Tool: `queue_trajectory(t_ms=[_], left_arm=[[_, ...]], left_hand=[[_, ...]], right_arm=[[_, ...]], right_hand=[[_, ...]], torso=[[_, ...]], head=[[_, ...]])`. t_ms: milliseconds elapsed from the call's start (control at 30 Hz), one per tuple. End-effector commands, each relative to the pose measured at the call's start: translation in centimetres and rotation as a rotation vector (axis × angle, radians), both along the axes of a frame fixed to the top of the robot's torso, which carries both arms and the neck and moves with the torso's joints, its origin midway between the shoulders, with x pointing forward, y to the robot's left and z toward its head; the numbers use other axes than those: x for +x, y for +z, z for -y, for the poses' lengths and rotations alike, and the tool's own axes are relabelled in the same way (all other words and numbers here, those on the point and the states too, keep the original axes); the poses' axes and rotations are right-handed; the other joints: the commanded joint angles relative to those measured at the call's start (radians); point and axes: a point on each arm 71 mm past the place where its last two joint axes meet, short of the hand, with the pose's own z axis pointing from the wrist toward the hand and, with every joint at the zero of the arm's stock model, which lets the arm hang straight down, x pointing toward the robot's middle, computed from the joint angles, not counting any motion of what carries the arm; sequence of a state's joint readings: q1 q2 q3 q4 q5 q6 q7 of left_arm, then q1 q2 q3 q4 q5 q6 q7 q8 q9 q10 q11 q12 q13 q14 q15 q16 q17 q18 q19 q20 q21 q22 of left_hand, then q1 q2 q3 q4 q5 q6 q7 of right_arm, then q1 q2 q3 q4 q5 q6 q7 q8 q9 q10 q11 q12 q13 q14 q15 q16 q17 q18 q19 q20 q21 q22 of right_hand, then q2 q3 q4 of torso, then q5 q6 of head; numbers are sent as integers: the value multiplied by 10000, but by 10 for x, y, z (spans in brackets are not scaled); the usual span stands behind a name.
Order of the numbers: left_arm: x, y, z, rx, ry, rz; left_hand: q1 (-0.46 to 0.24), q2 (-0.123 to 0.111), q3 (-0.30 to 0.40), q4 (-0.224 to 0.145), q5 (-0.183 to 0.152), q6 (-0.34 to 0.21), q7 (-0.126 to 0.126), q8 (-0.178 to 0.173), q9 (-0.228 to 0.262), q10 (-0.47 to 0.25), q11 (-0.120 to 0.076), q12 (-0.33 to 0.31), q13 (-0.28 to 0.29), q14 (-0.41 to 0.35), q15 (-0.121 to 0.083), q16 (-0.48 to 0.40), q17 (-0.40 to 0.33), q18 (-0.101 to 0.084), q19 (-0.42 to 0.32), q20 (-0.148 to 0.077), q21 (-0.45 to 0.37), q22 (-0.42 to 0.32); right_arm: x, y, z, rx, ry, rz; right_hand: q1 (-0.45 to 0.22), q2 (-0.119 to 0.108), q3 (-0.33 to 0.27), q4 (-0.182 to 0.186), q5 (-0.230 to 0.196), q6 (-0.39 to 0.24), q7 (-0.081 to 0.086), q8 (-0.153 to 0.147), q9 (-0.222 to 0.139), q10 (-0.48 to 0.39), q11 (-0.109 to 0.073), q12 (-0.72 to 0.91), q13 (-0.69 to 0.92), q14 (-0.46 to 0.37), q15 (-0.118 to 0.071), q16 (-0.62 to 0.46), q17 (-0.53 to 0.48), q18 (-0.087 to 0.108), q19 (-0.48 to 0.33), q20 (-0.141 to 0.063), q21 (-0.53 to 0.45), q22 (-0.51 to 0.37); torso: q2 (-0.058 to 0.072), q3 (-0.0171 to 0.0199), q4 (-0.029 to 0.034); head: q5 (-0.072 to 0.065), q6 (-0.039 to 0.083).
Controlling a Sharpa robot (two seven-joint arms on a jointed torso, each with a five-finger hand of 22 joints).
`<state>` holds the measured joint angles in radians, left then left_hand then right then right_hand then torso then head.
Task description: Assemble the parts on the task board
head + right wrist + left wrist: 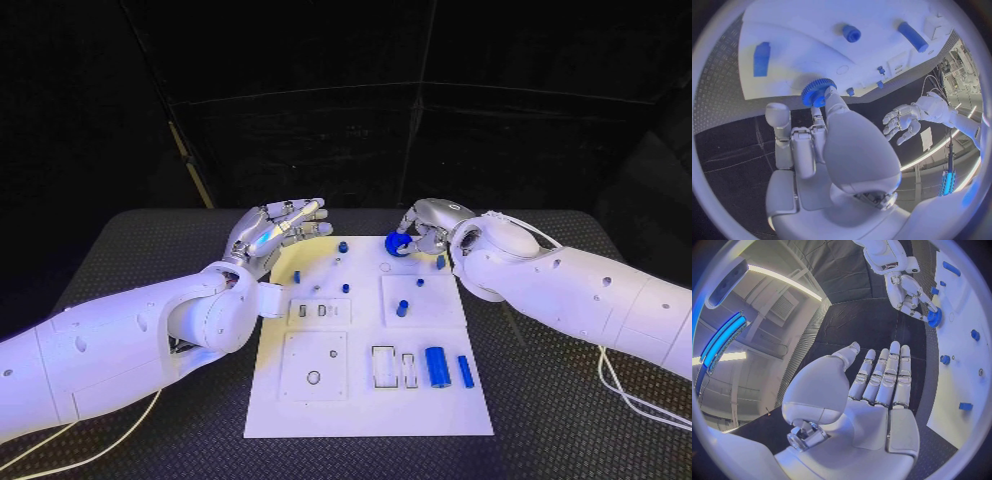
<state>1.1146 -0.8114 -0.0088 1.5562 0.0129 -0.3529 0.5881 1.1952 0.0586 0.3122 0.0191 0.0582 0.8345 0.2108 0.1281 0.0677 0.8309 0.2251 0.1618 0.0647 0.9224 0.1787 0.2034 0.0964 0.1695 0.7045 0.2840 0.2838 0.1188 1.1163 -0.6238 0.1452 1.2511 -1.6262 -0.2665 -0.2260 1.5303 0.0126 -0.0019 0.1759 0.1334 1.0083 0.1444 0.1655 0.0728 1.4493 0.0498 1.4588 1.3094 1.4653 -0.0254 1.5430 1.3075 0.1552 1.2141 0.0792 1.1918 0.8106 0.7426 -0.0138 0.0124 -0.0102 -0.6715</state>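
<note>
The right hand (pixel 427 226) pinched a blue gear (pixel 398 243) in its fingers (pixel 831 95) at the board's (pixel 361 400) far edge; the left hand (pixel 274 232) hovered wide, empty; seating the gear probably came next

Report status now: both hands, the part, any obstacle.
Left hand open, off board. Right hand holds round blue toothed gear at white task board far edge. No obstacle seen.

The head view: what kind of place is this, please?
Probably a robotics test bench in a lab: a white task board with small blue parts lies on a black table, the left hand is open, and the right hand holds a blue gear.
</note>
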Motion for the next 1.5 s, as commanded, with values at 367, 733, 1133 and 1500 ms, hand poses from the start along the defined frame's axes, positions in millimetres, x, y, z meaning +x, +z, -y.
queue_trajectory(t_ms=[367, 733, 1133, 1500], left_arm=[[0, 2, 2, -88, -87, 124], [1, 2, 3, -105, -116, 131], [1, 2, 4, -110, -126, 134], [1, 2, 4, -111, -134, 128]], left_hand=[[33, -16, -5, -26, 21, 40, 647, -33, -19, 47, -2, -54, -14, 59, 3, -51, -12, 100, 80, 19, 28, -19], [28, -19, -6, -25, 21, 39, 647, -38, -20, 45, 0, -57, -14, 60, 4, -55, -15, 99, 80, 20, 28, -21], [28, -19, -6, -25, 21, 39, 647, -38, -20, 45, 0, -57, -14, 60, 4, -55, -15, 99, 80, 20, 28, -21], [28, -19, -6, -25, 21, 39, 647, -38, -20, 45, 0, -57, -14, 60, 4, -55, -15, 99, 80, 20, 28, -21]], right_arm=[[-17, 17, -52, 531, 1267, 989], [-27, -5, -92, 62, 2093, 541], [-25, -13, -109, -196, 2167, 424], [-21, -13, -113, -224, 1956, 633]], right_hand=[[-178, 105, 146, 57, -9, 507, -252, 41, 76, 158, -134, -29, 834, 885, -81, 49, 1798, -193, 88, -45, 90, 81], [-231, 85, 168, 69, -25, 489, -241, 9, 65, 164, -125, -27, 843, 887, -75, 52, 1807, -204, 115, -44, 121, 137], [-364, 35, 209, 104, -42, 429, -206, -74, 36, 103, -96, -99, 752, 881, -53, 43, 1777, -210, 121, -31, 134, 154], [-463, -50, 266, 107, -46, 333, -159, -188, 1, 79, -57, -129, 727, 886, -23, 50, 1805, -213, 122, -8, 144, 168]], torso=[[12, -21, 20], [26, -16, 24], [5, -1, 0], [9, 1, -1]], head=[[62, -15], [103, -91], [164, -130], [175, -151]])
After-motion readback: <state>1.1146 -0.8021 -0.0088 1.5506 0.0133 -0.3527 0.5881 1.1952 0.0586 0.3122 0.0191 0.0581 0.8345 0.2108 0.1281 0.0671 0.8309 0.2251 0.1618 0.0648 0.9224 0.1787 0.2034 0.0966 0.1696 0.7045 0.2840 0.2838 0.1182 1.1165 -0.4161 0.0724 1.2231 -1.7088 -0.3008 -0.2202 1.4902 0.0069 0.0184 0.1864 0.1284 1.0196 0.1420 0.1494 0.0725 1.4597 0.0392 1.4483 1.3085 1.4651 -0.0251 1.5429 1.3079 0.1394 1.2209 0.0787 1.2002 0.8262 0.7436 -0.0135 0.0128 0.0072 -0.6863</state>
